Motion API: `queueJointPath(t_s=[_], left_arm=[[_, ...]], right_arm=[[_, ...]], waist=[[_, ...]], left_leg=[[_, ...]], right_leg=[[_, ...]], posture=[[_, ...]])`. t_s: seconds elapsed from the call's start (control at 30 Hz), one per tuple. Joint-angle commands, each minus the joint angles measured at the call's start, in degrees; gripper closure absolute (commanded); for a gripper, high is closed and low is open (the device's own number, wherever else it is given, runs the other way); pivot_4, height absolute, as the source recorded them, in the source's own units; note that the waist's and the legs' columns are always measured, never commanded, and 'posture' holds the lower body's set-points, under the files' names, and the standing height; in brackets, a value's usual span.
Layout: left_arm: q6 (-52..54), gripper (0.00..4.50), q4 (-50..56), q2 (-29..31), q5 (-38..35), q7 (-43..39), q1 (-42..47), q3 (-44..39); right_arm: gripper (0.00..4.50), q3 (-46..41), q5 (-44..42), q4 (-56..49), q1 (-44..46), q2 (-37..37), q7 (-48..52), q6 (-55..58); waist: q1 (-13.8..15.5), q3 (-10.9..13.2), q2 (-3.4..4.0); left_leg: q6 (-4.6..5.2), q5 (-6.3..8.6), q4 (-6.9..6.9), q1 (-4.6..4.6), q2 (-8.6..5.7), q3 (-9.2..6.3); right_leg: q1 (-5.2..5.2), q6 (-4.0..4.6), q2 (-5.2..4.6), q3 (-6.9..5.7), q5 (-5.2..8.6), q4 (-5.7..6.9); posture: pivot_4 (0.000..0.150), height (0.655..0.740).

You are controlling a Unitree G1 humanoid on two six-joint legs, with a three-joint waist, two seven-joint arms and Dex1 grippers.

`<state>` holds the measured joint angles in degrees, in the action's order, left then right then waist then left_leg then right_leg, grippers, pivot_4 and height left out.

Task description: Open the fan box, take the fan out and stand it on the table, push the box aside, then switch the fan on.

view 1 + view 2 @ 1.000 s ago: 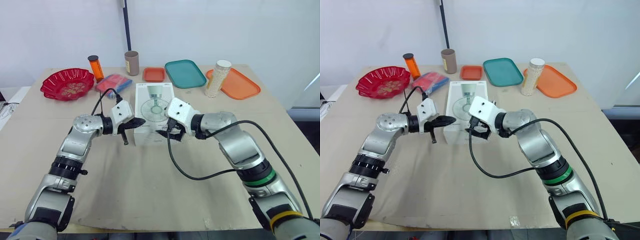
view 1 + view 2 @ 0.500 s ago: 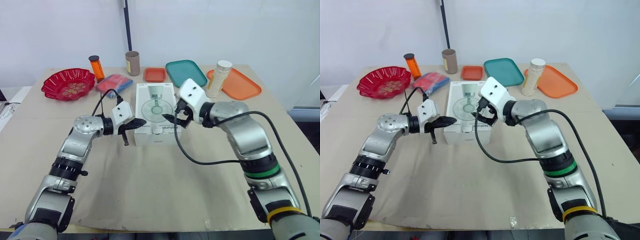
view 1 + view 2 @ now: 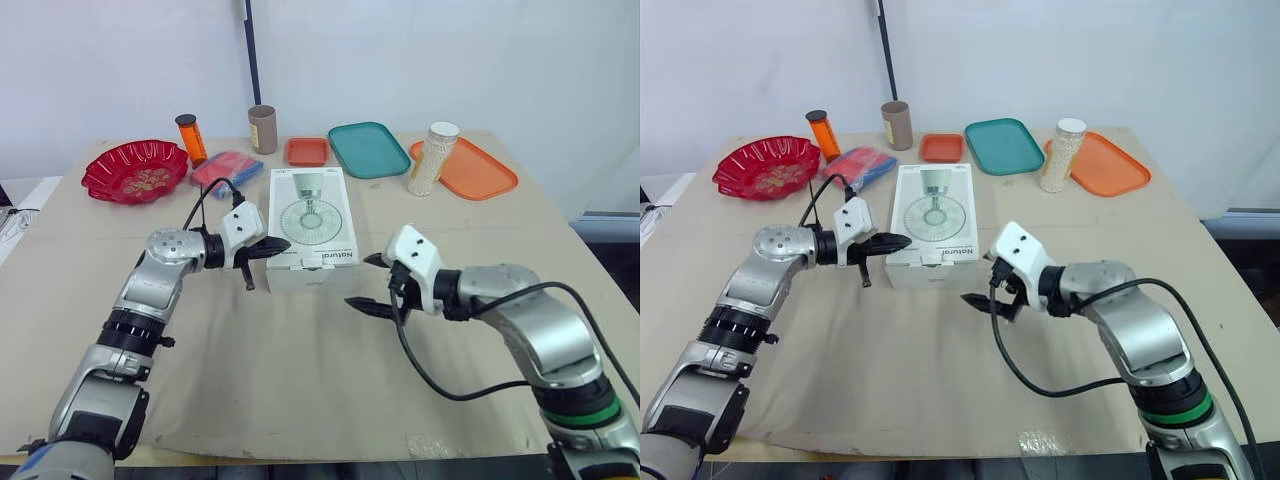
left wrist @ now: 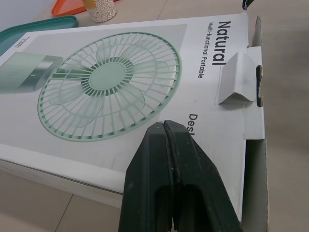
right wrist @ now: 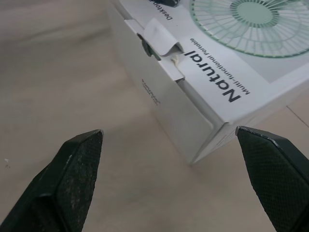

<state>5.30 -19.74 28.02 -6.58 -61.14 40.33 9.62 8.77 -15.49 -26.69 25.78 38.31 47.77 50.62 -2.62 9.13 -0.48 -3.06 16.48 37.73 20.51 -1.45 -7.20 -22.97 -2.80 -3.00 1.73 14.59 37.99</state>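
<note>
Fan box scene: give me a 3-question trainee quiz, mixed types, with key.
1. True or false: the right gripper is open and apart from the fan box.
2. The left gripper is: A) wide open above the box; B) shut, at the box's near left corner; C) shut, far from the box.
3. Fill in: the box lies flat, and its top face shows a printed ___.
Key: 1 true; 2 B; 3 fan.
</note>
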Motion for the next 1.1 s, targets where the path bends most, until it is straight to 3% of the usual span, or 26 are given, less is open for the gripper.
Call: queueJointPath(t_s=[0.03,0.37,0.73,1.0,1.1], left_arm=[[1.1,4.43,-3.4,0.5,2.8,-0.7,-1.6,2.7],[0.4,4.43,-4.3,0.5,3.0,-0.7,-0.9,2.8],[0.0,4.43,-4.4,0.6,3.1,-0.2,-1.2,3.1],[0.3,4.43,-2.9,0.6,3.0,0.5,-2.8,3.3],[0.4,4.43,-2.7,0.8,3.1,0.7,-3.0,3.4]], right_arm=[[0.00,0.0,-0.8,-2.0,0.4,-0.2,-0.5,-1.7],[0.00,1.0,-2.0,-3.1,-2.6,0.9,0.6,-3.4],[0.00,1.1,-5.2,-6.0,-11.2,5.9,8.2,-11.7],[0.00,-2.0,-4.0,5.1,-7.2,0.8,-1.4,-6.4],[0.00,-3.6,-6.4,5.1,-6.8,1.4,0.7,-5.6]], waist=[[0.0,0.0,-0.01],[0.0,0.0,-0.03],[0.1,0.0,-0.05],[0.1,-0.1,-0.17],[0.1,-0.1,-0.15]], left_leg=[[0.00,0.00,0.00,0.00,0.00,0.00],[-0.01,0.00,0.00,0.00,-0.01,-0.05],[-0.01,0.00,0.00,-0.07,-0.02,-0.08],[-0.01,0.00,-0.01,-0.23,0.00,-0.07],[-0.01,0.00,-0.11,-0.25,-0.02,-0.08]], right_leg=[[0.00,-0.01,0.00,0.00,0.01,0.00],[0.04,-0.03,-0.01,0.00,0.03,0.00],[0.14,-0.10,0.01,-0.01,0.09,-0.01],[0.30,-0.12,0.02,0.00,0.11,-0.02],[0.31,-0.09,-0.01,0.01,0.14,-0.04]], posture=[[0.150,0.7400],[0.150,0.7400],[0.150,0.7400],[0.150,0.7400],[0.150,0.7400]])
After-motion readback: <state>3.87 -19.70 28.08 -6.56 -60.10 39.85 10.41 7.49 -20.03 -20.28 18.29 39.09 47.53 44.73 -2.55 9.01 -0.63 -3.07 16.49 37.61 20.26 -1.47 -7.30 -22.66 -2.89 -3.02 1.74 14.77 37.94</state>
